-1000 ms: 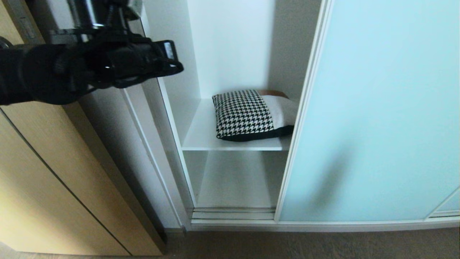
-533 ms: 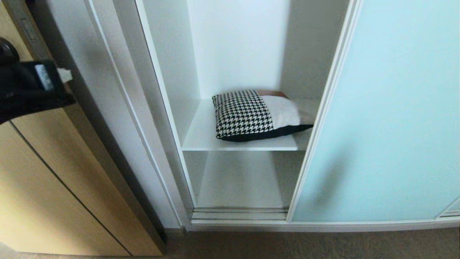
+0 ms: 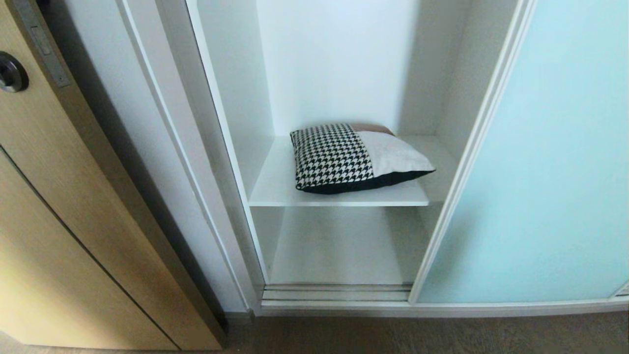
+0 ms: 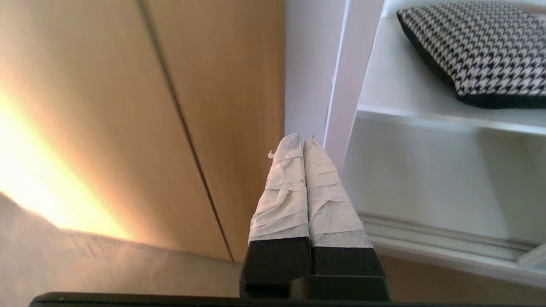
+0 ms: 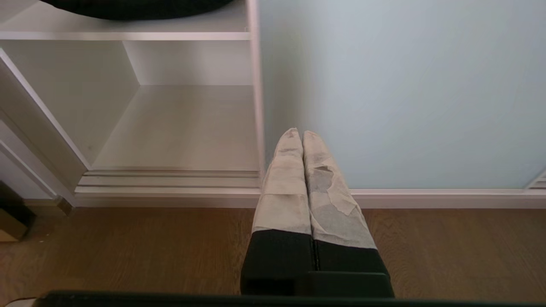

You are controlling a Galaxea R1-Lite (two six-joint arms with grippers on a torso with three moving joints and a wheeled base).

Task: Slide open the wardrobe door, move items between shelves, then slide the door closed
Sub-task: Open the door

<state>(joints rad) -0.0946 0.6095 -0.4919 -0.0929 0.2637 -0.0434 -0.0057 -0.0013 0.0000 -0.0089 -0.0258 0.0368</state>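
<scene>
Door (image 3: 555,162) slid further right since a second ago, left gripper (image 4: 303,140) gone from head view, pinched shut near the tan door (image 3: 73,221), cushion (image 3: 356,156) on upper shelf (image 3: 275,189), right gripper (image 5: 298,134) shut, low before the door.

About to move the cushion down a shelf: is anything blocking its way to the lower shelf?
Nothing visible. The cushion lies clear of the sliding door, and the lower shelf is bare and uncovered.
</scene>
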